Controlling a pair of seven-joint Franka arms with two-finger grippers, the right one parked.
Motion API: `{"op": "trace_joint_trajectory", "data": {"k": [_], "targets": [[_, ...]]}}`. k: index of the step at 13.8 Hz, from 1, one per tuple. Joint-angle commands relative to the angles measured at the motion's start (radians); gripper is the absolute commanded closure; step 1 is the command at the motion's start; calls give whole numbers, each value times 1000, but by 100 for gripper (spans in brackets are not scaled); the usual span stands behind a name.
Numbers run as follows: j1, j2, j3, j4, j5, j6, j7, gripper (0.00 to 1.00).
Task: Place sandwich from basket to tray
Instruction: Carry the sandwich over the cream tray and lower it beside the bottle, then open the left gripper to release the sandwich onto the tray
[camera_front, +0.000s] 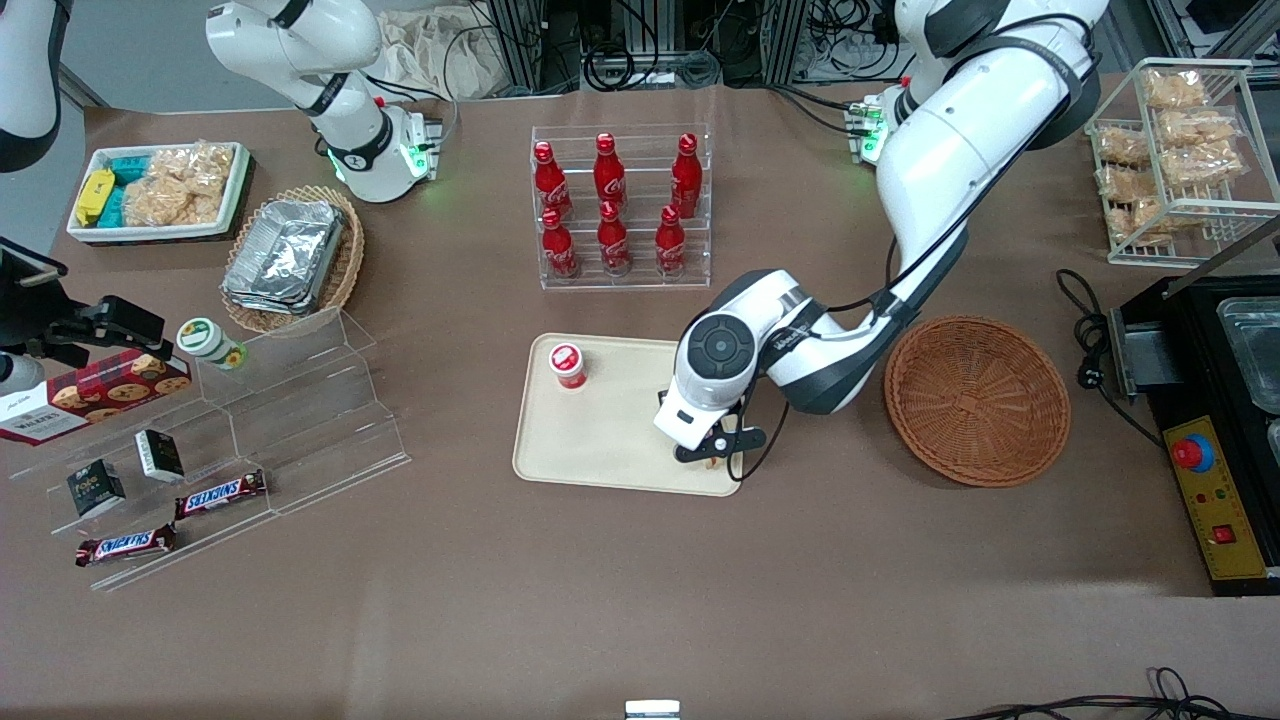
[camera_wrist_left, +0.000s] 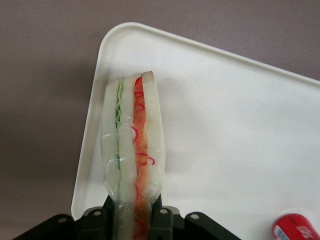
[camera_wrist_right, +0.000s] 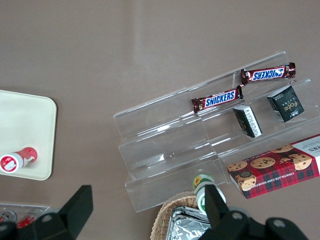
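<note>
The sandwich (camera_wrist_left: 132, 145), a wedge of pale bread with green and red-orange filling in clear wrap, stands on edge between the fingers of my left gripper (camera_wrist_left: 132, 220), which is shut on it. In the front view the gripper (camera_front: 712, 455) is low over the beige tray (camera_front: 600, 440), at the tray's corner nearest the front camera and the basket. Only a sliver of the sandwich (camera_front: 712, 463) shows under the hand there. I cannot tell whether it touches the tray (camera_wrist_left: 225, 115). The round reddish-brown wicker basket (camera_front: 977, 398) sits beside the tray, toward the working arm's end, with nothing in it.
A small red-lidded cup (camera_front: 568, 364) stands on the tray, also in the wrist view as the cup (camera_wrist_left: 295, 227). A rack of cola bottles (camera_front: 620, 205) stands farther from the camera than the tray. A black appliance (camera_front: 1215, 420) lies past the basket. A clear stepped shelf (camera_front: 250, 420) holds snacks.
</note>
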Motion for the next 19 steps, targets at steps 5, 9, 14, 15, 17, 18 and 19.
{"op": "trace_joint_trajectory", "data": {"k": [5,9,14,15,17,18,19], "targets": [[2,-12,4,17,37,23,-95,0],[44,-217,3,18,23,-30,-267,0],[154,-430,-2,15,-32,-190,-315,0],[180,-461,-2,12,-47,-207,-312,0],[232,-499,-3,12,-66,-227,-308,0],[260,-512,-3,12,-70,-227,-291,0],[285,-521,-6,12,-87,-228,-259,0]]}}
